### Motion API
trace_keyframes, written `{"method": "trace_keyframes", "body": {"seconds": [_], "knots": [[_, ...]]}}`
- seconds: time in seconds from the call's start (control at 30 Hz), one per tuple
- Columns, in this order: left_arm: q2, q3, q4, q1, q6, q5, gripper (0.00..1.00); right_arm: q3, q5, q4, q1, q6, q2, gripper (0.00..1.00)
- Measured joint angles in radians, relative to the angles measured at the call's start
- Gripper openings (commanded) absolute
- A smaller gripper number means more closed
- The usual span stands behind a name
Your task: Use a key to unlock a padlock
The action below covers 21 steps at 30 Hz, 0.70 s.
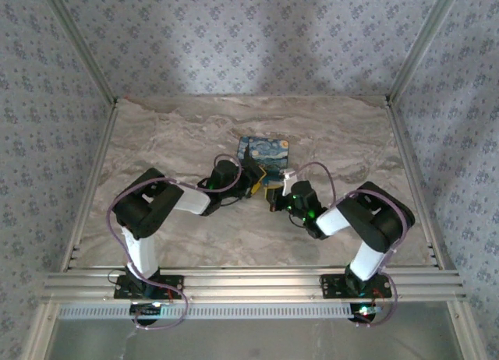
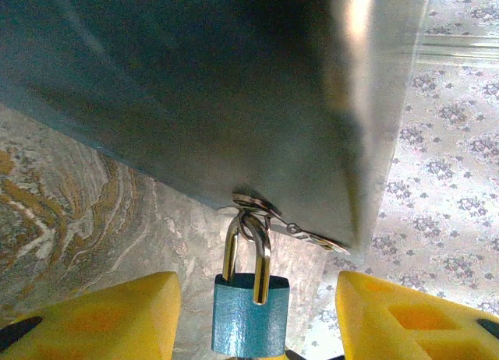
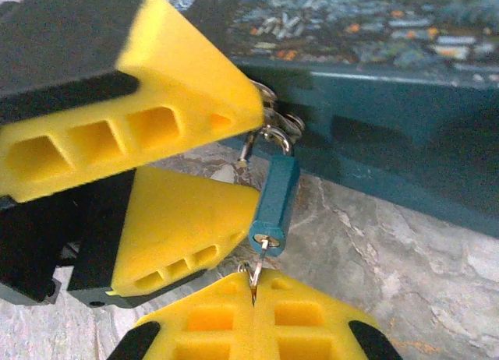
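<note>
The box (image 1: 263,153) stands mid-table, and both arms bend in toward its near side. The left arm (image 1: 168,200) reaches in from the box's near left, elbow raised and forearm low. The left gripper (image 2: 256,298) is spread open, its yellow fingers (image 2: 101,313) standing either side of the padlock (image 2: 251,313) with a gap on each side. The padlock, teal-bodied with a silver shackle, hangs from the latch on the box's near wall. The right arm (image 1: 366,216) comes in from the box's near right. The right gripper (image 3: 253,294) is clenched on the key (image 3: 257,262), whose tip sits at the keyhole in the padlock's bottom, just off the box's wall
</note>
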Motion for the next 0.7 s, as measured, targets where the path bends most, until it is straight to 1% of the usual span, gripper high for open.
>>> {"method": "trace_keyframes", "body": {"seconds": [0.4,0.7], "knots": [[0.003,0.0,0.0,0.008,0.013,0.0,0.55,-0.014,-0.095,0.13,-0.04,0.171,0.086,0.0],[0.003,0.0,0.0,0.013,0.018,0.0,0.54,-0.014,-0.12,0.142,-0.048,0.212,0.093,0.0]]}}
